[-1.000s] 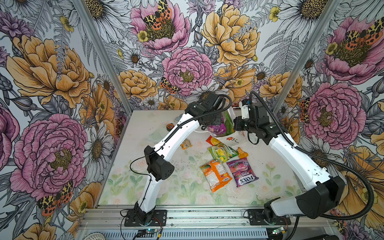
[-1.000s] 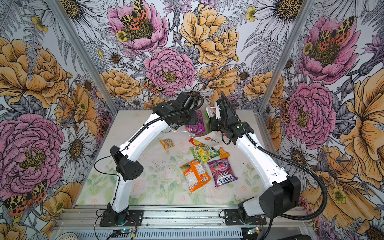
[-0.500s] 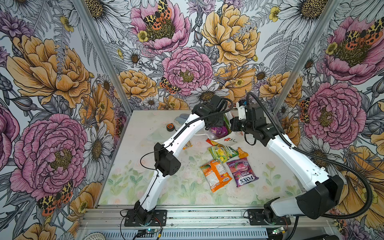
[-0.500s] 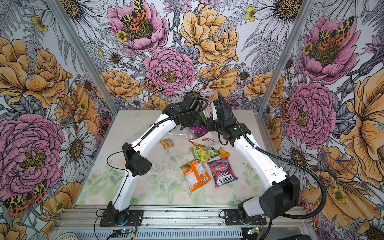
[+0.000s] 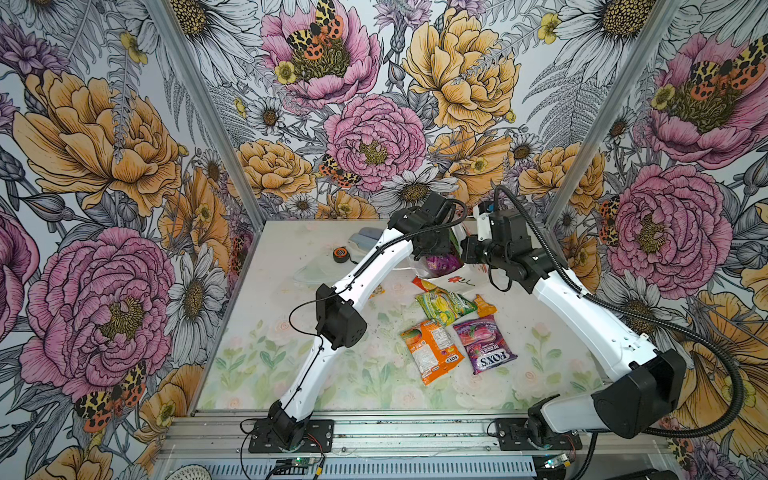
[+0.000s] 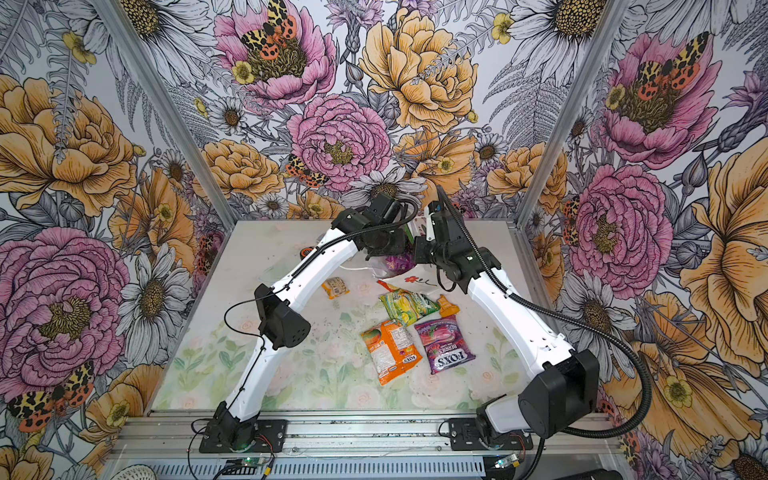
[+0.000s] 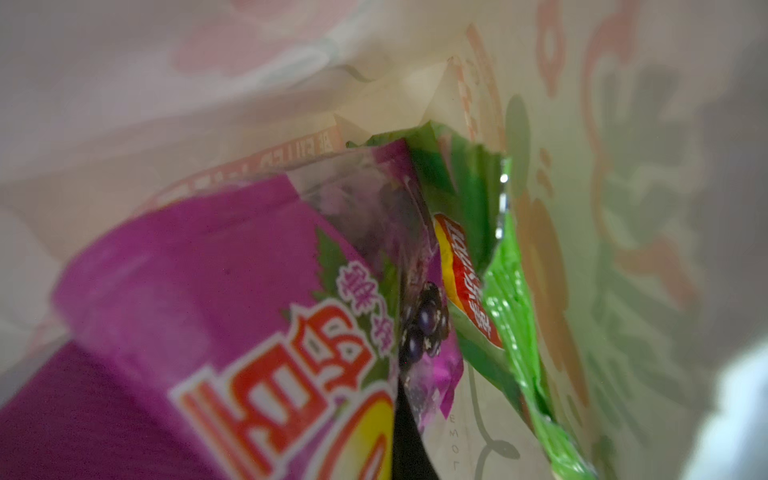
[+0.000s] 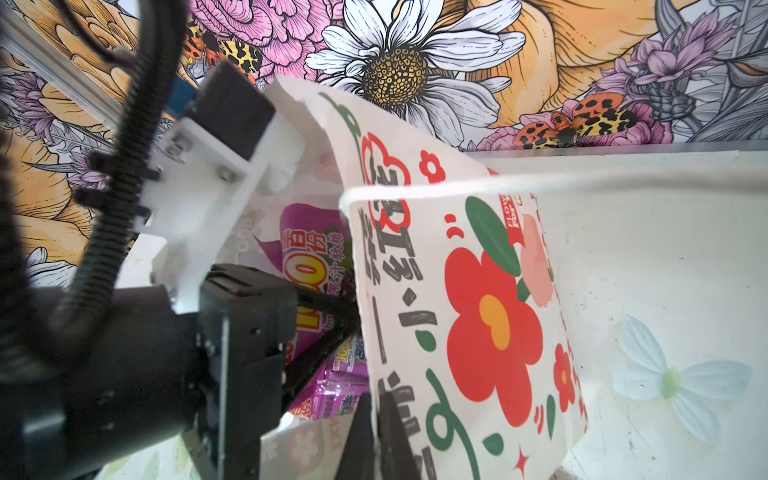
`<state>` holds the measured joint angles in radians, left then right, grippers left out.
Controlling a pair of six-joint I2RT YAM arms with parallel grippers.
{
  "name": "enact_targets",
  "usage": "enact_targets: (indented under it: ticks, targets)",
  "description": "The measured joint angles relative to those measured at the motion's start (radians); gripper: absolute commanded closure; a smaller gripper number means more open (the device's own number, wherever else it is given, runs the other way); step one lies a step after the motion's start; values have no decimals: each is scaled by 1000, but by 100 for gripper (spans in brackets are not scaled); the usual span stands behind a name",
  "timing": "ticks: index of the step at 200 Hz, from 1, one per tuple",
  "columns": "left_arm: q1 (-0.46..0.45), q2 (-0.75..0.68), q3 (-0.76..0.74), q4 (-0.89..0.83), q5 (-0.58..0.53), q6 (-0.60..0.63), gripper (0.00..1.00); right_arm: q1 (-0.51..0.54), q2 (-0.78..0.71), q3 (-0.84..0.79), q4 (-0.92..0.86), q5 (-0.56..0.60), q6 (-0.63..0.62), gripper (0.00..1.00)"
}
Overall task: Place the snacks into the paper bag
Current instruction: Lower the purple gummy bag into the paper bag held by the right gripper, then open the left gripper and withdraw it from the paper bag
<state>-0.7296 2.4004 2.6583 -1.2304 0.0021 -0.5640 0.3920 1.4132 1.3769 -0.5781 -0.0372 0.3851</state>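
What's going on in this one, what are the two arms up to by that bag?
The right hand pinches the rim of the paper bag, holding its mouth open at the back of the table. The left hand reaches into the mouth, shut on a purple packet. A green packet already lies inside. An orange packet, a Fox's Berries packet and a green-yellow packet, among others, lie out on the table.

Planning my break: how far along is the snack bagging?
Done: a green packet lies inside the paper bag. In hand: the left pincer holds a purple packet in the bag's mouth while the right pincer pinches its rim. Left: six packets on the table, including the Fox's packet and the orange packet.
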Motion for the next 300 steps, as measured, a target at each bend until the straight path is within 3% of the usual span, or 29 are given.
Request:
enact_targets:
  ticks: [75, 133, 172, 212, 300]
  targets:
    - [1, 27, 7, 8, 53, -14, 96, 1, 0, -12, 14, 13, 18, 100]
    - [1, 31, 11, 26, 72, -19, 73, 1, -1, -13, 15, 23, 18, 100]
    - [1, 31, 15, 54, 81, -13, 63, 0, -5, -29, 13, 61, 15, 100]
    - [0, 22, 14, 60, 99, 14, 44, -28, -16, -33, 2, 90, 5, 100]
    - [-8, -303, -141, 75, 69, 105, 27, -184, -32, -33, -16, 69, -5, 100]
